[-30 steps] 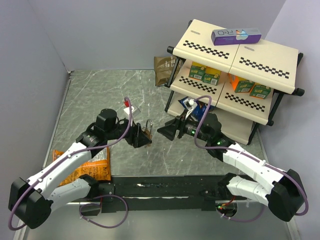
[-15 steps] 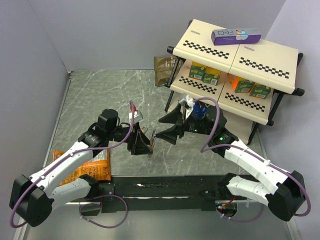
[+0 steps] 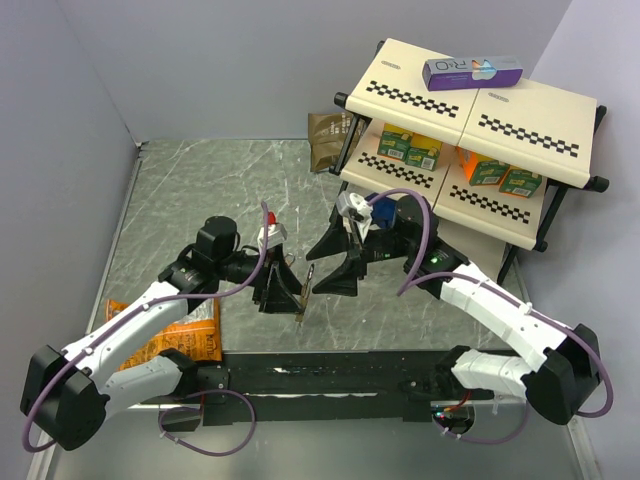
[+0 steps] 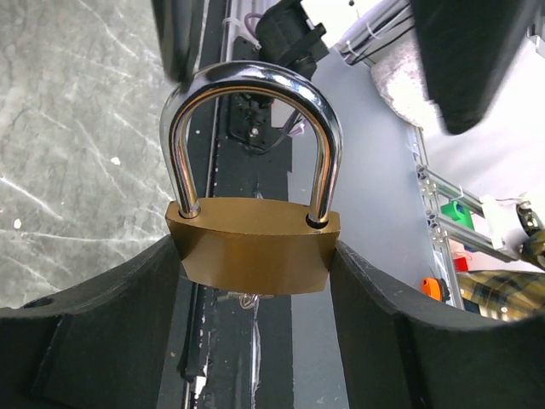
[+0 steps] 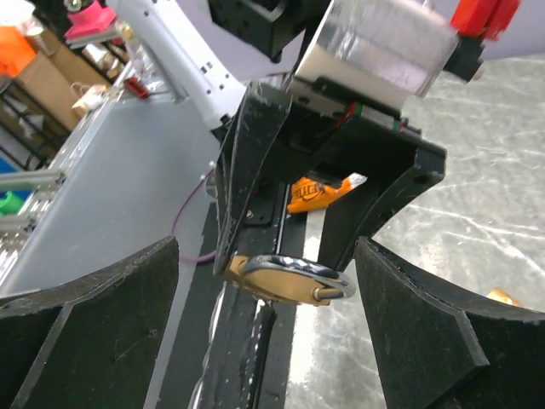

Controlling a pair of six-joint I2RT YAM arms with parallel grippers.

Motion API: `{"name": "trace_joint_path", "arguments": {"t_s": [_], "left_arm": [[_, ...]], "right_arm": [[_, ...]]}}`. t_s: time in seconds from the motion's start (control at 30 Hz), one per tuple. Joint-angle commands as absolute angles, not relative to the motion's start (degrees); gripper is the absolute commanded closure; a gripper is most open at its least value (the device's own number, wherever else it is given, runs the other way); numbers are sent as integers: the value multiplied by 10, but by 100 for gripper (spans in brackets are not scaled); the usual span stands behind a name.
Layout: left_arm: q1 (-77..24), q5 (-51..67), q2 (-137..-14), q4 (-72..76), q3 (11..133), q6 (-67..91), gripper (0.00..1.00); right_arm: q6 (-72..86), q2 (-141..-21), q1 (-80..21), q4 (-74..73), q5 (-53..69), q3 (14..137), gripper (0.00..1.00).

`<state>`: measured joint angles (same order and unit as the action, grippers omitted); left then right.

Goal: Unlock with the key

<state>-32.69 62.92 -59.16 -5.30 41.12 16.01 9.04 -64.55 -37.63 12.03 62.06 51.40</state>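
Observation:
My left gripper is shut on the brass padlock, pinching its body from both sides. The silver shackle points away from the wrist, and both its legs sit in the body. Under the body hangs the key, a small silvery piece with a thin wire. From above, the padlock is held over the table's near middle, with the key showing as a thin line beside it. My right gripper faces it from the right, open, with the padlock just ahead of its spread fingers.
A three-tier shelf rack with small boxes stands at the right rear, a purple box on top. An orange snack bag lies under the left arm. A brown pouch leans at the back. A black rail runs along the near edge.
My right gripper has moved left toward the padlock and spread its jaws wider. My left gripper has rolled and shifted slightly nearer, tipping the padlock so the key hangs down.

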Motion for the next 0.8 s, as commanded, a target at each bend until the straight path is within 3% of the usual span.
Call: {"name": "trace_joint_path", "arguments": {"t_s": [0.0,0.23,0.67,0.77], "left_arm": [[-327,687,-587,23,422,172,99],[-327,684,-590,21,422,171,99],[-327,643,-585,2,426,156,99],[-327,633,-582,2,425,154,99]], "right_arm": [[18,-657,-379,46,655,555,12],[12,-680,-379,38,657,558,19],[13,-670,-379,32,628,543,53],[12,-667,-379,30,620,539,56]]}}
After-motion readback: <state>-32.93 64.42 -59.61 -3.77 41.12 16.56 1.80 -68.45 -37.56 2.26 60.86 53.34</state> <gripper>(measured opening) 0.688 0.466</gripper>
